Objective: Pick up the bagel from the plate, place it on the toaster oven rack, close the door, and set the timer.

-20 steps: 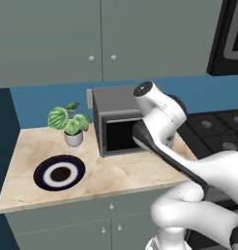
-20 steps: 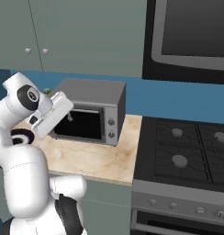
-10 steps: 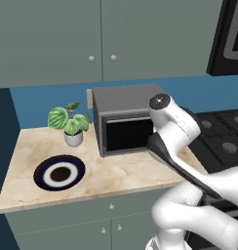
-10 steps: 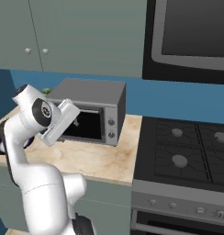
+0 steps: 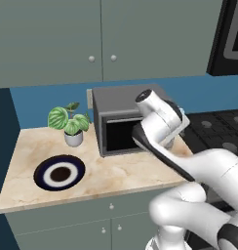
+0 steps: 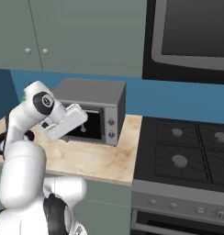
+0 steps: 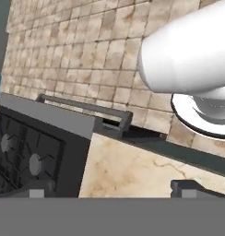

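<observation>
Left base view: grey toaster oven (image 5: 122,124), dark cavity.

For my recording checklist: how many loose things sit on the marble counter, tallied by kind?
Toaster oven: 1
Plate: 1
Potted plant: 1
Total: 3

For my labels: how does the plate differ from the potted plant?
The plate lies flat; the potted plant stands upright. The plate is navy, white and brown; the potted plant is green and white. The plate sits further forward than the potted plant. Both are left of the toaster oven.
</observation>
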Robot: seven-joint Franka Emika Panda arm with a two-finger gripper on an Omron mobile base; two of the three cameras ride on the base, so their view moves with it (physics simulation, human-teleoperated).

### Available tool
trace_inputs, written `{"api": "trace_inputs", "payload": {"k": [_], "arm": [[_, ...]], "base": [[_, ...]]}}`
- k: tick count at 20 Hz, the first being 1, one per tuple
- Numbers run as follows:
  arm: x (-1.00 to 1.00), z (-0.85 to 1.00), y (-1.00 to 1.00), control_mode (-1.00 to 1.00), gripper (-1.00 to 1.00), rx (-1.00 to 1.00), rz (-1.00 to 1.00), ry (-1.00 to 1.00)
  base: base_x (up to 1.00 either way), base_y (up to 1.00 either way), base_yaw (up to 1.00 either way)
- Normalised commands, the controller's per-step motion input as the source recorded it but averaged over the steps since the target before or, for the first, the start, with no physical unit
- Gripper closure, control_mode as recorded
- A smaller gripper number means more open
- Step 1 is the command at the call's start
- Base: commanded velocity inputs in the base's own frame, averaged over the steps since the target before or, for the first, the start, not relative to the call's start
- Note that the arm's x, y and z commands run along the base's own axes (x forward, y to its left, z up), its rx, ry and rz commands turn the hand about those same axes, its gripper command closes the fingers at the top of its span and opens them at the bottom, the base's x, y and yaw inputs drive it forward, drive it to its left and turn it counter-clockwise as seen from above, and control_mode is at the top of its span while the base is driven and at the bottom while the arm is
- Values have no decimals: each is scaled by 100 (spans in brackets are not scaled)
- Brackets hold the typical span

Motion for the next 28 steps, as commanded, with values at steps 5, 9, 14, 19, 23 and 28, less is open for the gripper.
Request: {"api": "trace_inputs", "payload": {"k": [5, 9, 14, 19, 23, 28], "arm": [[15, 0, -22, -100, -100, 10, -83, -5], [1, 0, -23, -100, -100, 5, -71, -24], [0, 0, -4, -100, -100, -2, -68, -40], [0, -3, 0, -100, -100, -12, -67, -46], [0, -10, 0, -100, -100, -22, -65, -47], [23, -6, 0, -100, -100, -18, -66, -31]], "base": [[0, 0, 0], [0, 0, 0], [0, 0, 0], [0, 0, 0], [0, 0, 0], [0, 0, 0]]}}
